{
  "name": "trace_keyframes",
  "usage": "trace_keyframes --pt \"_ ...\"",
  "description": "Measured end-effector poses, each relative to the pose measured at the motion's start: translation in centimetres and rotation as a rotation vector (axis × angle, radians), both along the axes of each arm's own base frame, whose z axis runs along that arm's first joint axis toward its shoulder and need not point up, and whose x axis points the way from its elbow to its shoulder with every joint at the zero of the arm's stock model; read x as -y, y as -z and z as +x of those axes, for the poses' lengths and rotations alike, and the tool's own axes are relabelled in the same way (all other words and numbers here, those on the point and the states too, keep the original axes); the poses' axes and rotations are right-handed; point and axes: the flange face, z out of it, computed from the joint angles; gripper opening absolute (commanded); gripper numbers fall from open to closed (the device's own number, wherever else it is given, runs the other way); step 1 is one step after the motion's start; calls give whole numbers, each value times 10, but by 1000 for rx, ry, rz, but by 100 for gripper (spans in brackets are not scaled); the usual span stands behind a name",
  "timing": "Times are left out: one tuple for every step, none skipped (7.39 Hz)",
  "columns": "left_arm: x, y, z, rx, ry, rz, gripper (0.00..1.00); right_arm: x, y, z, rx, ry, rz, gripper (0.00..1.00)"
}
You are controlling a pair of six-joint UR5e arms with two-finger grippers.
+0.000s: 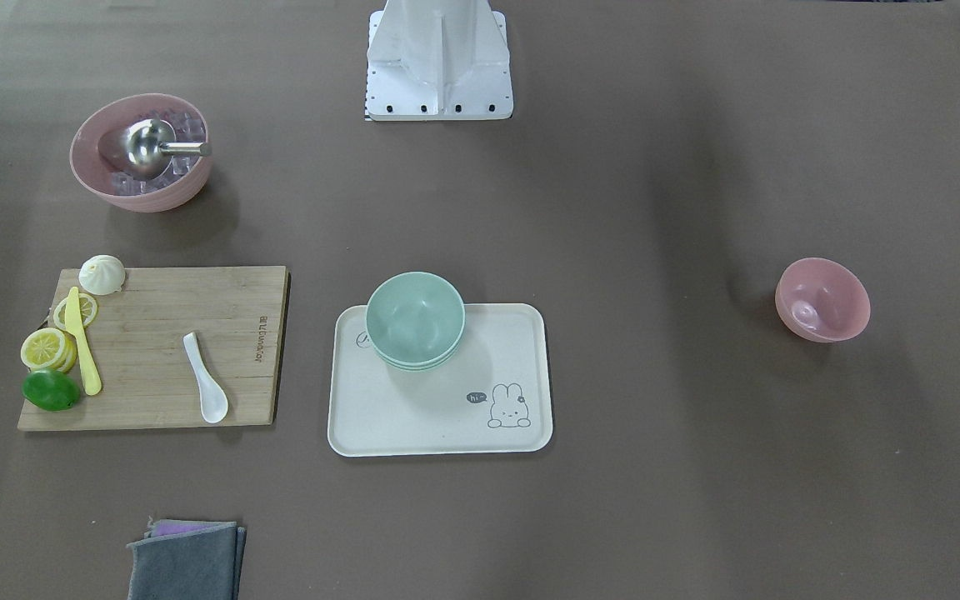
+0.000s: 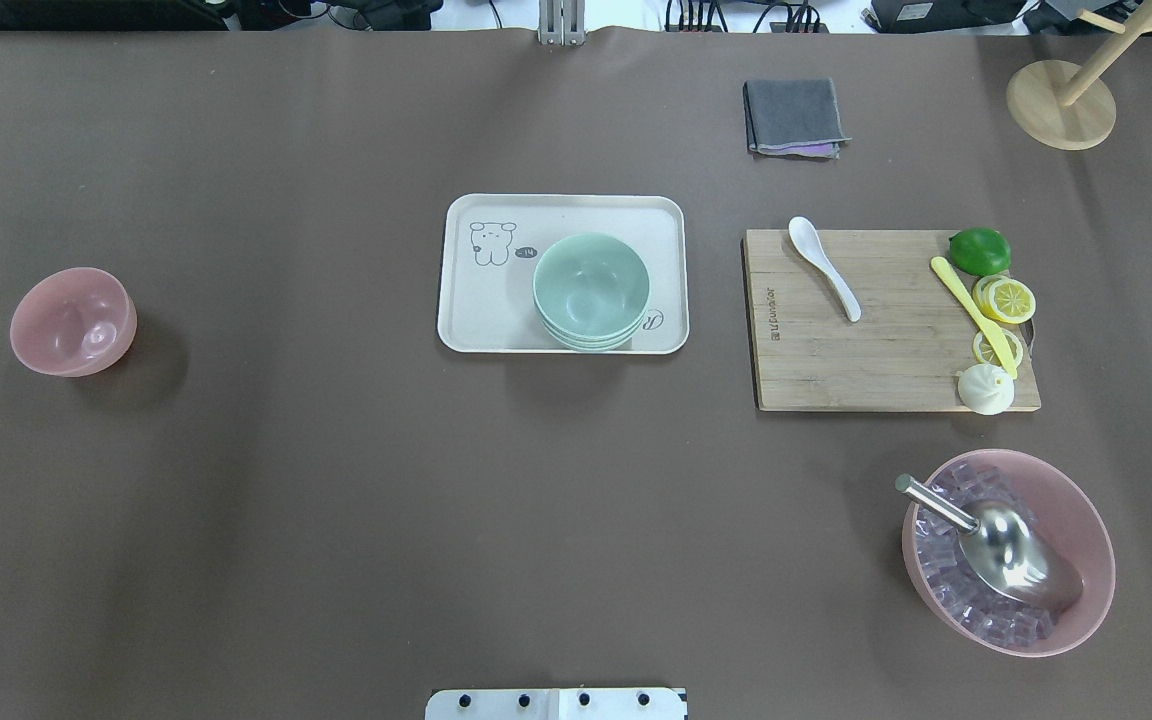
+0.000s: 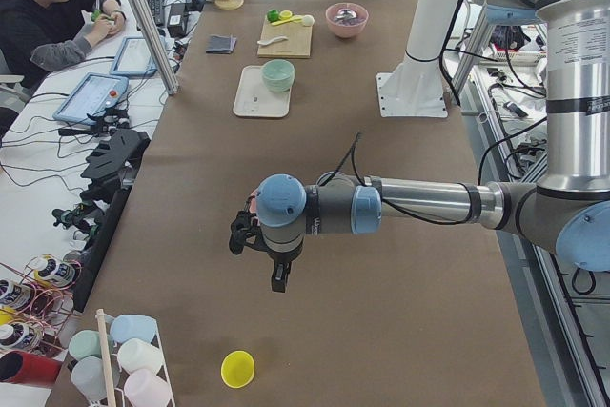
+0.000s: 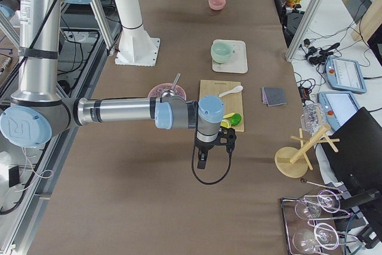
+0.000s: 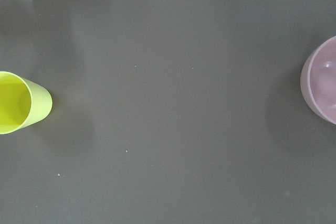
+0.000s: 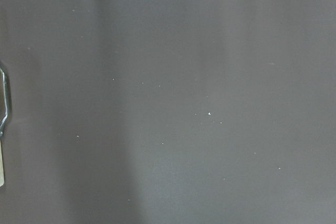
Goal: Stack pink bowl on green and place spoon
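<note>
The small pink bowl (image 2: 73,321) stands empty on the table's left side; it also shows at the right edge of the left wrist view (image 5: 321,80). A stack of green bowls (image 2: 591,290) stands on a cream tray (image 2: 476,320) at the middle. The white spoon (image 2: 824,266) lies on a wooden cutting board (image 2: 876,350). My left gripper (image 3: 278,278) hangs above the table's left end, short of the pink bowl. My right gripper (image 4: 202,162) hangs above the right end. Both show only in side views, so I cannot tell whether they are open or shut.
The board also holds a lime (image 2: 979,250), lemon slices (image 2: 1006,300), a yellow knife (image 2: 971,310) and a white bun (image 2: 985,389). A large pink bowl (image 2: 1086,590) holds ice cubes and a metal scoop (image 2: 996,540). A grey cloth (image 2: 794,117), a wooden stand (image 2: 1061,105) and a yellow cup (image 5: 18,102) are nearby.
</note>
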Motion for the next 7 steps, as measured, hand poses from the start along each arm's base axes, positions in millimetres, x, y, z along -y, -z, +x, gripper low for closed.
trace_keyframes --pt "0 0 0 0 0 1 99 0 0 0 0 0 0 100" --pt "0 1 0 0 -1 3 99 0 1 0 0 0 1 100" --pt "1 3 0 0 -1 7 99 0 1 0 0 0 3 100" --pt "4 7 0 0 -2 19 99 2 4 -1 1 2 16 100" --pt "13 15 -1 2 -2 43 99 5 10 -2 9 5 58 100" --pt "24 27 -2 4 -2 73 99 7 17 -6 39 11 118 100" --pt "36 39 -2 7 -2 103 99 9 26 -15 89 28 174 100"
